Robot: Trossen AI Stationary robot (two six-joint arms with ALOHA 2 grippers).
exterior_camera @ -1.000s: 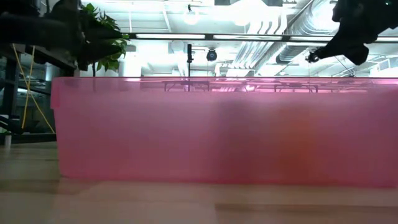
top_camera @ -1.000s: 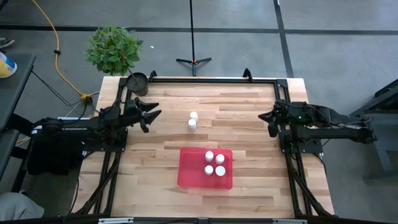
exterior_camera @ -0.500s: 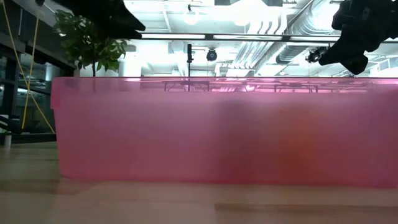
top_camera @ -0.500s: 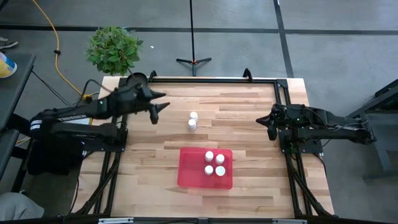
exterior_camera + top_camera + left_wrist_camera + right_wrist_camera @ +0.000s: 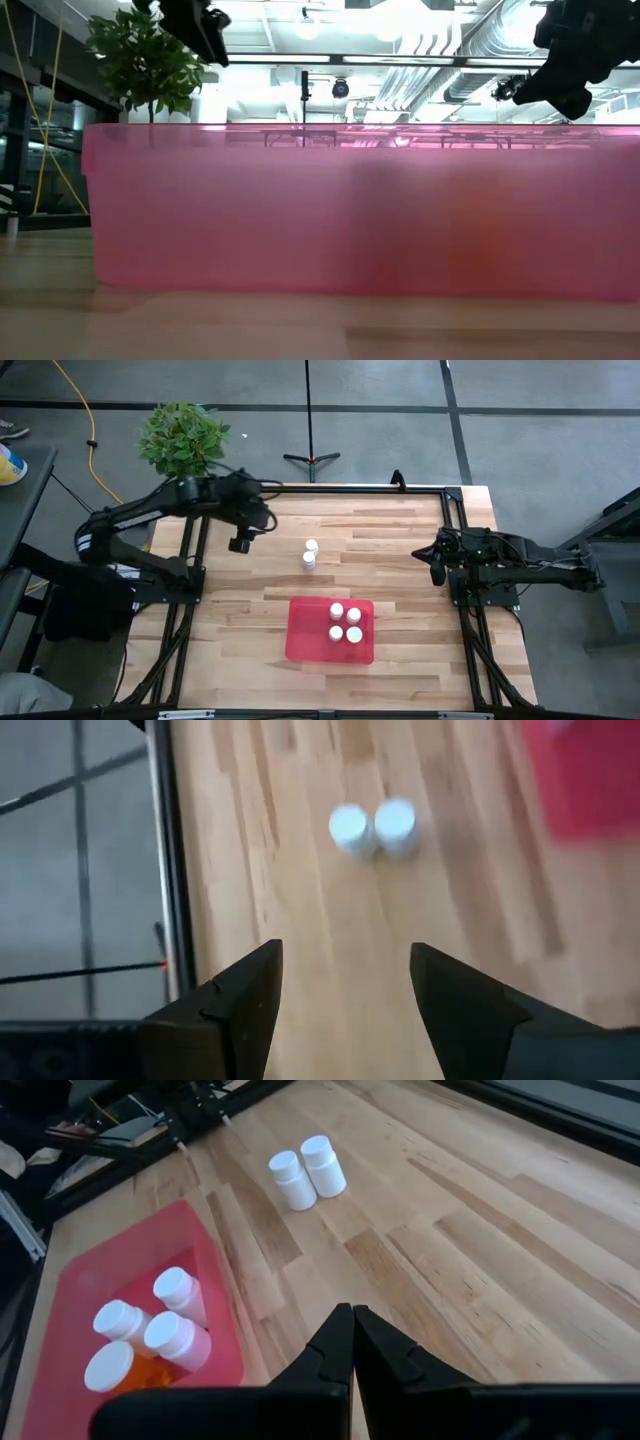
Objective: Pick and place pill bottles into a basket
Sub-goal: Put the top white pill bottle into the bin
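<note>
Pill bottles on table: two, upright, touching each other, near the table's middle, apart from the basket.
Pill bottles in basket: three white-capped bottles upright in the right half; a fourth cap shows on an orange bottle.
Basket: red tray on the table's near half.
Left pincer: raised beside the two loose bottles, fingers released, empty.
Right pincer: at the table's right edge, fingers clenched, empty.
Plant: beyond the far-left corner.

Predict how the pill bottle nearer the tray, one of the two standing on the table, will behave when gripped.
This pill bottle looks rigid and small, so probably light. Standing upright against its neighbour, it may tip or knock it. Once on its side, it would likely roll.
</note>
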